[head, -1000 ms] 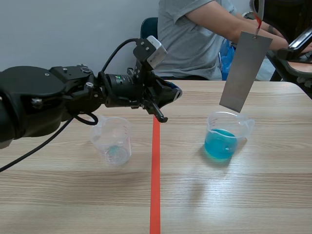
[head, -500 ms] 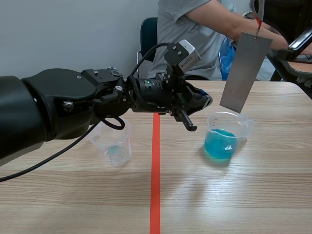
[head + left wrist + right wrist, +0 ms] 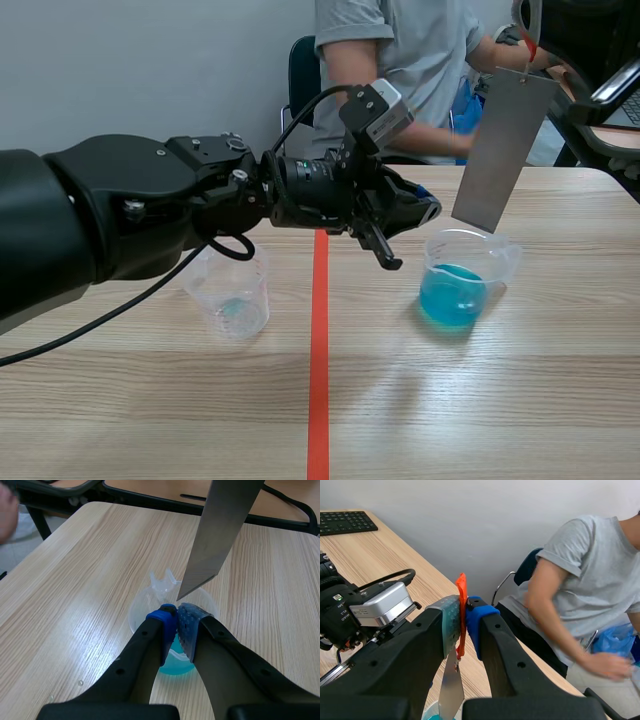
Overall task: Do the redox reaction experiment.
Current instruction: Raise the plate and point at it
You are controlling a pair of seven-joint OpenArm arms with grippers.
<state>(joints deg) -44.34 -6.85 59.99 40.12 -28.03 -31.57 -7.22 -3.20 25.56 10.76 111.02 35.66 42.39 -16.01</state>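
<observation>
— How is the left arm (image 3: pixel 150 205) posed?
— It enters from the left edge of the scene view and stretches nearly level across the middle, past the orange-red tape line (image 3: pixel 318 380). It is bulky and matte black, and a cable (image 3: pixel 110 312) trails off below it. The left pincer (image 3: pixel 428 210) hangs right of centre, just above and beside the beaker of blue liquid (image 3: pixel 455 285). Its fingers are drawn together on nothing, the dotted blue pads almost meeting.
— And the right one?
— The right pincer (image 3: pixel 464 611) is clamped on a thin orange strap (image 3: pixel 461 587) pressed between its pads. From that strap hangs the metal plate (image 3: pixel 503 150), in the upper right of the scene. The plate is a flat, dull-grey rectangle, tilted, with its lower edge just over the beaker's rim and clear of the liquid.
— The beaker itself?
— It is clear plastic and round, with a spout and a handle, and stands right of centre on the pale wood-grain tabletop (image 3: pixel 520 400), roughly a third full. A second clear beaker (image 3: pixel 232 290) stands left of the tape under the arm, with a faint bluish trace at its bottom.
— Anyone there?
— A person (image 3: pixel 410 60) in a grey T-shirt sits at the top of the frame.
</observation>
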